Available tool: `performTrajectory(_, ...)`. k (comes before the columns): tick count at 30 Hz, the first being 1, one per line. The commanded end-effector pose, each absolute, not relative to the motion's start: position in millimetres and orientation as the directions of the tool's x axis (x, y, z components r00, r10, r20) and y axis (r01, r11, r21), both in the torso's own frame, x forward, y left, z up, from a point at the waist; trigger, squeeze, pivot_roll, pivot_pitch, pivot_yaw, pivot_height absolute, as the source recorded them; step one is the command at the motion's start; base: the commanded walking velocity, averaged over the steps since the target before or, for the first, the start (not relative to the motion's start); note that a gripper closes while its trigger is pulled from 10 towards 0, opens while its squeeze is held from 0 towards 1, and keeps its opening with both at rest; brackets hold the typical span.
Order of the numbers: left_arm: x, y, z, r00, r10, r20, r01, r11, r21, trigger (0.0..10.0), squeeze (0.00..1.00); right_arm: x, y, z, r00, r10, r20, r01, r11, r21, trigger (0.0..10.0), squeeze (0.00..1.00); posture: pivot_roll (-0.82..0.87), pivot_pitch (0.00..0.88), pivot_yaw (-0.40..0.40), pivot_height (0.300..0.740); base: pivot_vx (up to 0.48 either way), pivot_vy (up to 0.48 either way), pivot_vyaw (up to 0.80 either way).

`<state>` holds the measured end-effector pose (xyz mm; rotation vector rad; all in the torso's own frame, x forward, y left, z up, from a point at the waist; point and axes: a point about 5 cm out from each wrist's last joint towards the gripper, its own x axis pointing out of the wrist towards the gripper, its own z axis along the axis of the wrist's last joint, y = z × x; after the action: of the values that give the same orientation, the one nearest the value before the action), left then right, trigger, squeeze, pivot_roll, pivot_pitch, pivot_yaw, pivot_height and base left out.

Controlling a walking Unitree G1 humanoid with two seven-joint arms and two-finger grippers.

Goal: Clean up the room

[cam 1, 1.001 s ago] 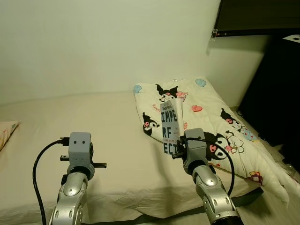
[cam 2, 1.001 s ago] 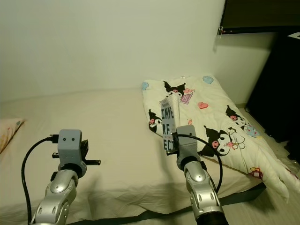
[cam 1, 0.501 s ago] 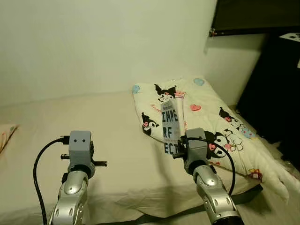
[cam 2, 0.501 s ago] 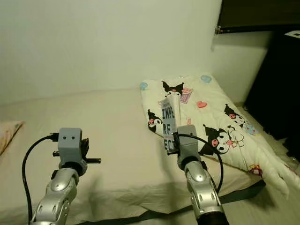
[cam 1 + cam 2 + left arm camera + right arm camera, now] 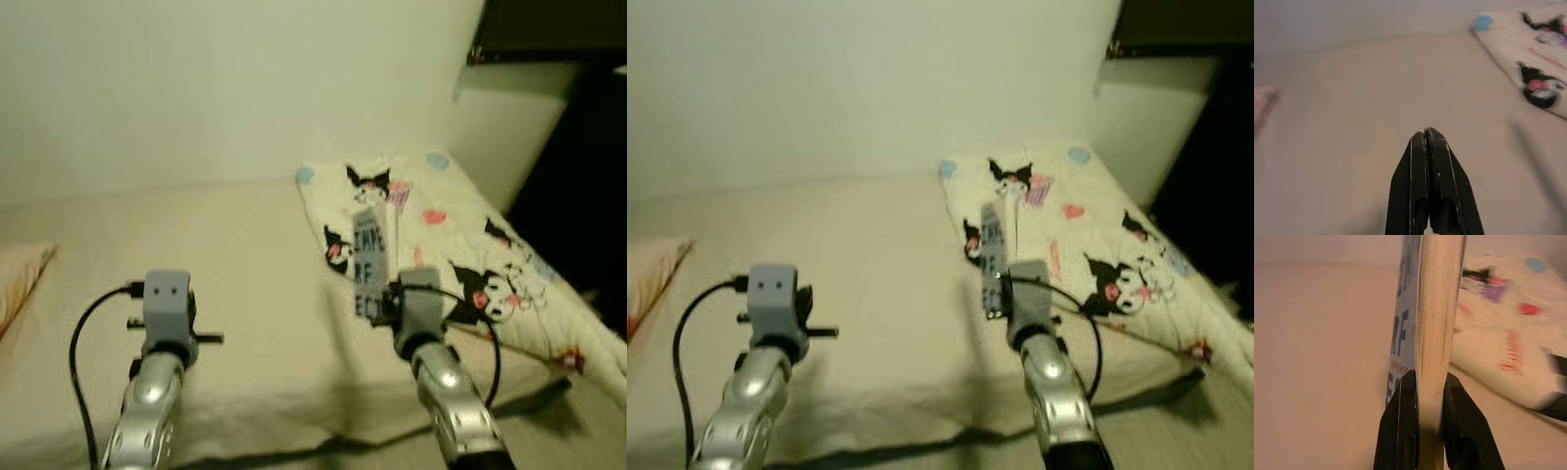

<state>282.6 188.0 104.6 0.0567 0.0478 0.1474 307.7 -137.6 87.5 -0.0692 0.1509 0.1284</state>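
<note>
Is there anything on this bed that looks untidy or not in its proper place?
The cream cartoon-print quilt lies crumpled and askew over one end of the beige mattress, one corner hanging off the edge. The right end effector holds a white paperback book upright above the bed. The left end effector is shut and empty.

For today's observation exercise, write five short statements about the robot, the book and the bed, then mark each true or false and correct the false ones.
1. The right end effector is shut on a book. True.
2. The left end effector holds a pillow. False: it is shut and holds nothing.
3. A cartoon-print blanket lies on the bed. True.
4. The book lies flat on the bed. False: it is held upright above it.
5. The blanket lies to the robot's left. False: it lies to the right.
</note>
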Motion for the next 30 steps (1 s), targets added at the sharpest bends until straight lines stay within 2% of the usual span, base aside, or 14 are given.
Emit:
performTrajectory(1, 281.4, 188.3, 101.7, 0.987, 0.150, -0.057, -0.147, 0.987, 0.059, 10.0, 0.00, 308.8, -140.5, 93.3, 0.986, 0.119, -0.118, -0.127, 0.990, -0.060, 10.0, 0.00, -0.03, 0.031, -0.005, 0.740, 0.000, 0.412, 0.00)
performTrajectory(30, 282.9, 192.3, 104.8, 0.988, 0.148, -0.050, -0.144, 0.986, 0.087, 10.0, 0.00, 309.2, -136.6, 92.4, 0.987, 0.116, -0.114, -0.122, 0.991, -0.051, 10.0, 0.00, -0.02, 0.024, 0.009, 0.740, 0.000, 0.424, 0.00)
